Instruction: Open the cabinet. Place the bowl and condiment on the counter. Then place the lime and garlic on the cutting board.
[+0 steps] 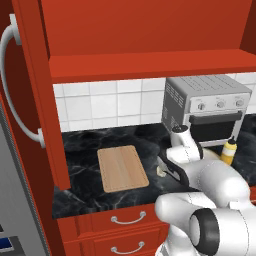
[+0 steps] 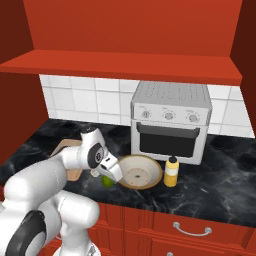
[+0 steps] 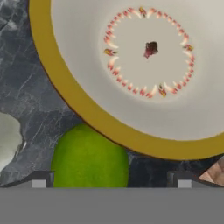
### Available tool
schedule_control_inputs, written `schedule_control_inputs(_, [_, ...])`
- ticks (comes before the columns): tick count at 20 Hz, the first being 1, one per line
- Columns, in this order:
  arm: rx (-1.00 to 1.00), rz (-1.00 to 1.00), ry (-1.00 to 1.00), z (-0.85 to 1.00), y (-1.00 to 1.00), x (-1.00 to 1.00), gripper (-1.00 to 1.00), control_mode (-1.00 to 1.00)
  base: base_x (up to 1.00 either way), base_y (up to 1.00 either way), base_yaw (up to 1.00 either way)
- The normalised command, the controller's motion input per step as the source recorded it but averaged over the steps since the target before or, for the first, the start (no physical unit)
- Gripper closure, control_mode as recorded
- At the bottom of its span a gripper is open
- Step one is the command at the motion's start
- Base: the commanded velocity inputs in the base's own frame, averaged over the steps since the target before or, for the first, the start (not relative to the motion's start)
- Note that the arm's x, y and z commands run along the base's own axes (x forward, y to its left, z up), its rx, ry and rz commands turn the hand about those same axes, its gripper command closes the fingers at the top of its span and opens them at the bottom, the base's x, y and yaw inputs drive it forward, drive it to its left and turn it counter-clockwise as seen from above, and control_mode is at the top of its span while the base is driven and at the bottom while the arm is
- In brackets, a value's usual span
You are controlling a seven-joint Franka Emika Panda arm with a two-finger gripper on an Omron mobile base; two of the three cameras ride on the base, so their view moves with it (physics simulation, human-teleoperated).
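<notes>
Red-orange wooden wall cabinet (image 1: 30, 100) standing open, its door with the long curved silver handle (image 1: 12, 90) swung out at the left of the left base view; the shelf showing in both base views is bare.

Wide shallow cream-beige bowl with tan rim (image 2: 139, 171) sitting on the black marble-look surface (image 2: 220, 185), in front of the grey toaster oven (image 2: 170, 122); small yellow-orange squeeze bottle with dark cap (image 2: 171, 171) standing upright just beside the bowl.

End effector (image 2: 111, 176) hanging low over the surface at the bowl's near-left edge, jaws spread wide apart, gripping nothing; small round bright green lime (image 3: 89, 161) lying between the two finger tips (image 3: 39, 180) in the hand view, right against the bowl's rim (image 3: 65, 87).

Off-white lumpy garlic bulb (image 3: 8, 138) resting on the surface just beside the lime, apart from the bowl.

Flat light tan wooden cutting board (image 1: 122, 168) lying bare on the surface, well apart from the lime.
</notes>
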Motion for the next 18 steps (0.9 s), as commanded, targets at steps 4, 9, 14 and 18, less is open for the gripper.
schedule_control_inputs(4, [0.0, -0.01, 0.01, -0.25, -0.04, 0.12, -1.0, -1.0, 0.0, 0.0, 0.0])
schedule_control_inputs(9, [0.0, -0.03, 0.0, -0.26, 0.0, 0.07, -1.0, -1.0, 0.0, 0.0, 0.0])
schedule_control_inputs(14, [0.0, -0.09, 0.0, -0.18, 0.0, -0.1, -1.0, -1.0, 0.0, 0.0, 0.0])
schedule_control_inputs(18, [0.0, 0.0, -0.01, 0.0, 0.0, -0.02, -1.0, -1.0, 0.0, 0.0, 0.0])
